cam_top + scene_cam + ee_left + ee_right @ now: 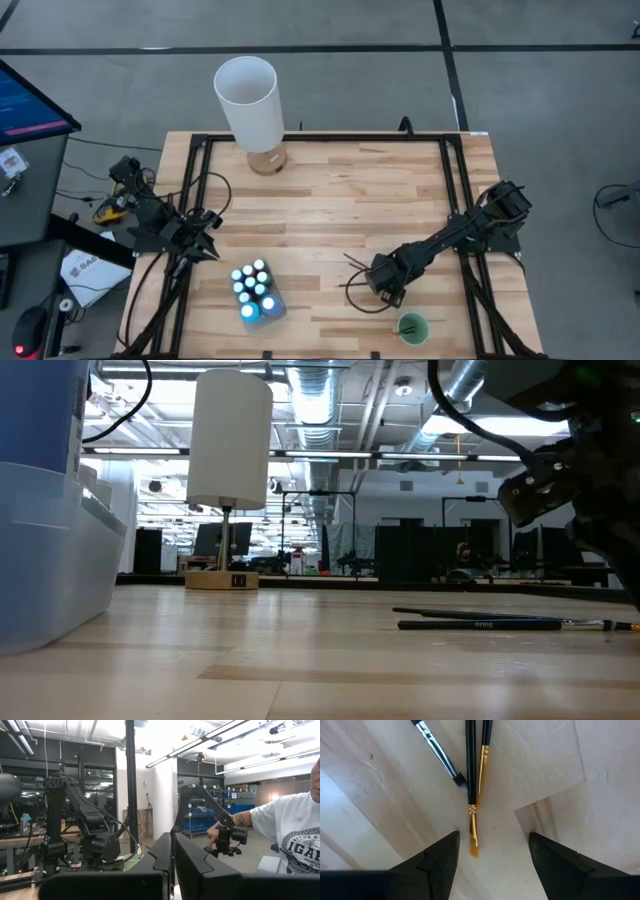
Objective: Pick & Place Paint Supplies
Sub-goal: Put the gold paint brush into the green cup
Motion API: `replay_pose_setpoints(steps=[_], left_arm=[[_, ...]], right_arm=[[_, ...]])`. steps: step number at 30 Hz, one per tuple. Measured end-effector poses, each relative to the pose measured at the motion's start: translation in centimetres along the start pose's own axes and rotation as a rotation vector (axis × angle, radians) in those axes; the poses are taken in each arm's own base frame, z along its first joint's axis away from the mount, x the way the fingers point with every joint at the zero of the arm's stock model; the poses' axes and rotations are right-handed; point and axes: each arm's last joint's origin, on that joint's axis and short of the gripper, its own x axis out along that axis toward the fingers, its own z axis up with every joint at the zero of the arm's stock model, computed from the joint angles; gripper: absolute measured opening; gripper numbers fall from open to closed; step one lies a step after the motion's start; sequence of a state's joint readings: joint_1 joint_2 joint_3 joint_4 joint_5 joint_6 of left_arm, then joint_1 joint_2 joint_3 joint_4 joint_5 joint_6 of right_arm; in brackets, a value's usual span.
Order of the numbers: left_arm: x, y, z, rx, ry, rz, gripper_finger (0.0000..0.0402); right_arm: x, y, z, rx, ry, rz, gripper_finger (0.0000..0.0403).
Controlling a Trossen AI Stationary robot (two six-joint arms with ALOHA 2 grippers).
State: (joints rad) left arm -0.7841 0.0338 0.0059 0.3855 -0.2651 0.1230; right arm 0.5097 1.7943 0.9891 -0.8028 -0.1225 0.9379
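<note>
Three thin dark brushes (471, 795) lie on the wooden table; they also show in the low view (480, 623) and in the high view (357, 268). My right gripper (492, 851) is open and points down over them, one finger on each side of the orange bristle tip (474, 845), touching nothing. It also shows in the high view (385, 283). Several white-capped bottles (255, 288) stand in a clear tray near the table's near edge. My left gripper (207, 245) waits shut and empty at the table's left edge; its fingers show in the left wrist view (172, 862).
A tall white cylinder on a wooden base (248, 100) stands at the far edge. A small green cup (412, 327) sits near the near edge, right of my right gripper. The clear tray's wall (50, 560) fills the low view's left. A person (295, 835) is beyond the table.
</note>
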Motion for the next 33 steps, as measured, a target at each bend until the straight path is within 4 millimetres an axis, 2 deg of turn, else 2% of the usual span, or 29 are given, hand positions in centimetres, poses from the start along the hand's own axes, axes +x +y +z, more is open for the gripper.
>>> replay_pose_setpoints(steps=[3, 6, 14, 18, 24, 27, 33], left_arm=[[0.0, 0.0, 0.0, 0.000, 0.000, 0.000, 0.0008], [0.0, 0.0, 0.0, 0.000, -0.001, 0.000, 0.0008], [0.0, 0.0, 0.0, 0.000, -0.001, 0.000, 0.0008], [0.0, 0.0, 0.0, 0.000, -0.001, 0.000, 0.0008], [0.0, 0.0, 0.0, 0.000, -0.001, 0.000, 0.0008], [0.0, 0.0, 0.0, -0.001, -0.002, 0.000, 0.0008], [0.0, 0.0, 0.0, -0.001, -0.003, 0.000, 0.0008]], right_arm=[[0.1, 0.0, 0.0, -0.001, 0.005, -0.005, 0.0233], [0.2, -0.2, 0.0, -0.001, 0.014, -0.020, 0.0210], [0.2, -0.4, -0.1, -0.027, -0.010, -0.065, 0.0066], [0.2, -0.7, 0.2, -0.014, -0.022, -0.083, 0.0009], [-1.1, -2.1, 0.5, 0.031, -0.056, -0.110, 0.0003], [-2.5, -2.5, 0.7, 0.059, -0.095, -0.072, 0.0002], [-5.2, -3.4, -0.4, 0.092, -0.113, -0.012, 0.0001]])
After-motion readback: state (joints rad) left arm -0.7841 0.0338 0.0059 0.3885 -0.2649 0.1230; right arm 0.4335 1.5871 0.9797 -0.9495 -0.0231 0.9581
